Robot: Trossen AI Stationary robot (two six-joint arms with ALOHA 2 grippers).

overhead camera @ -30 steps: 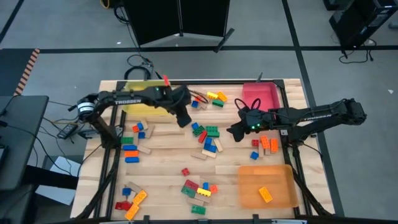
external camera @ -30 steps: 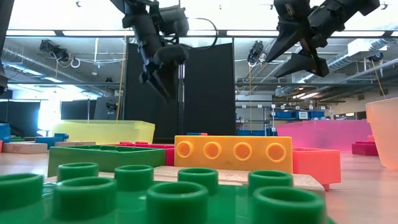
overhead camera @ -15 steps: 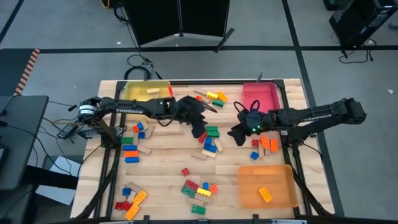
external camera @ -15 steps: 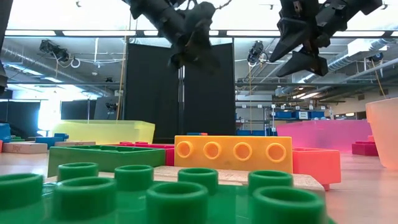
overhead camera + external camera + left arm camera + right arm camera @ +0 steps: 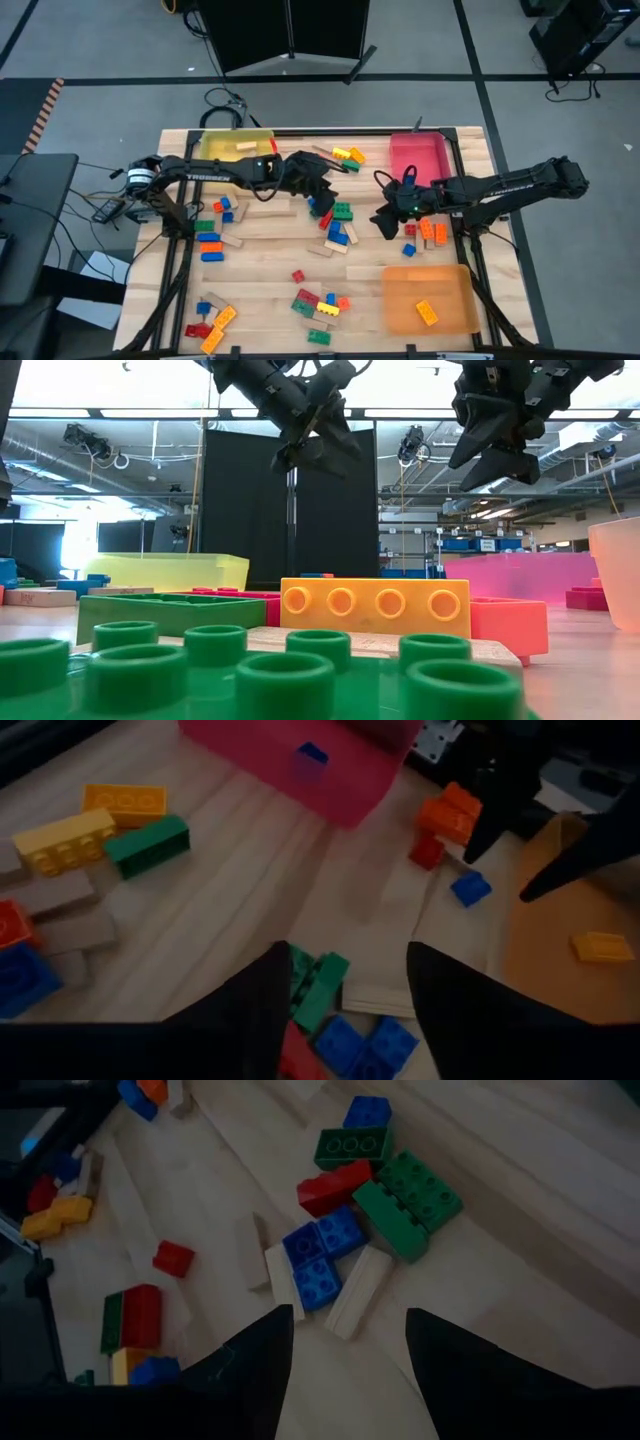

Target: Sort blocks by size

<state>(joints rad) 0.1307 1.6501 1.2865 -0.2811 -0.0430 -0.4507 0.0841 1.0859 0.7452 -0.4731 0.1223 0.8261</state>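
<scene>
Nearest the low camera lie a green brick and an orange brick. The blocks lie scattered over the table. The left gripper hangs above the central cluster, fingers parted, empty. The right gripper hangs beside the red tray, fingers parted, empty.

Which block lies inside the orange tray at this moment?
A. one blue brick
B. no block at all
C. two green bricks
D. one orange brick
D: in the high view the orange tray holds a single orange brick, and nothing else.
</scene>
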